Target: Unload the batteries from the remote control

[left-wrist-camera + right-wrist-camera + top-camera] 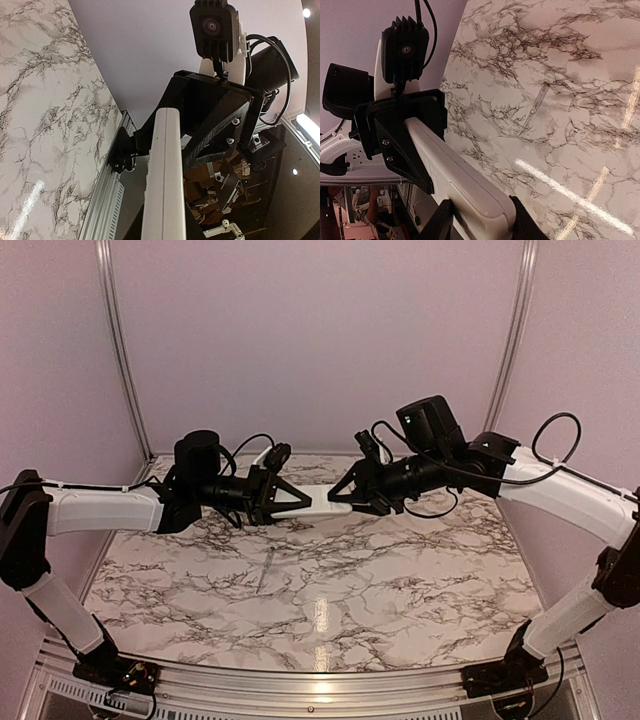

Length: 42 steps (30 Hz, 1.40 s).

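Observation:
The remote control (pixel 325 502), a slim white bar, hangs in the air above the back of the marble table (pixel 330 610), stretched between both arms. My left gripper (pixel 300 502) is shut on its left end, and in the left wrist view the remote (pixel 165 175) runs straight out from the jaws. My right gripper (pixel 342 496) holds the other end. In the right wrist view, black fingers (pixel 442 220) press against both sides of the remote (pixel 455 170). A closed panel seam shows on that face. The batteries are hidden.
A long thin grey rod (pixel 265 570) lies on the marble in front of the arms and also shows in the right wrist view (pixel 534 107). An aluminium rail (pixel 320 685) lines the near edge. Pale walls close the back and sides.

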{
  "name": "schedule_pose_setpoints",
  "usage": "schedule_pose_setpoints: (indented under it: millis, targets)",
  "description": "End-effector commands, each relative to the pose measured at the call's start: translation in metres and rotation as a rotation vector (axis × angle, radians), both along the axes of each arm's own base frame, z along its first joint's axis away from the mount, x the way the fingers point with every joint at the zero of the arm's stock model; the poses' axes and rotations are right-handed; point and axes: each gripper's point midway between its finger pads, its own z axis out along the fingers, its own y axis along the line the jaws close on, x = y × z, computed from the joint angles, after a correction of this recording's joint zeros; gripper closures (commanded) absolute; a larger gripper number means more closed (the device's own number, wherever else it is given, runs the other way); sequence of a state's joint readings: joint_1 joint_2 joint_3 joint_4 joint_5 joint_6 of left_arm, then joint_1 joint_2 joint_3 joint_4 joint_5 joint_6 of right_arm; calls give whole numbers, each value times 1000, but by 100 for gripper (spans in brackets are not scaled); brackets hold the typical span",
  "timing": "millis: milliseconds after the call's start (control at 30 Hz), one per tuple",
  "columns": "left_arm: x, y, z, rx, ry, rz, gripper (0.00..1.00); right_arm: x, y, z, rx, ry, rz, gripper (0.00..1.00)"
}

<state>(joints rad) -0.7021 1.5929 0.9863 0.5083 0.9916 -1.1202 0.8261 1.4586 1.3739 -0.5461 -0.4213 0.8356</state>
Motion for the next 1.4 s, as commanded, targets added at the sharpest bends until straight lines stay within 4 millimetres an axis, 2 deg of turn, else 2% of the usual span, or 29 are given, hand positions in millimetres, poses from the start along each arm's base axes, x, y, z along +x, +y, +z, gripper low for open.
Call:
schedule_pose_setpoints:
  millis: [0, 433, 533, 733, 867, 933, 1167, 1267, 1367]
  targets:
    - [1, -1, 9, -4, 38, 14, 100, -15, 1, 21, 55, -40, 45, 92]
    - [-10, -1, 40, -134, 51, -77, 100, -32, 4, 49, 204, -69, 113, 94]
    - [-9, -2, 44, -143, 57, -82, 100, -33, 4, 48, 196, -66, 116, 94]
    - [-7, -3, 38, -124, 66, -73, 100, -30, 6, 42, 189, -60, 107, 93]
    - [-6, -4, 35, -105, 61, -67, 100, -28, 7, 40, 179, -58, 106, 90]
    - [-4, -5, 34, -87, 41, -56, 100, -28, 6, 38, 164, -53, 104, 86]
    - [6, -5, 11, 71, 9, -3, 100, -26, 5, 33, 142, -49, 96, 75]
    - [5, -5, 7, 82, 20, -5, 100, -25, 6, 35, 144, -52, 97, 70]
    - [5, -4, 8, 86, 17, -5, 100, -24, 6, 36, 142, -56, 92, 69]
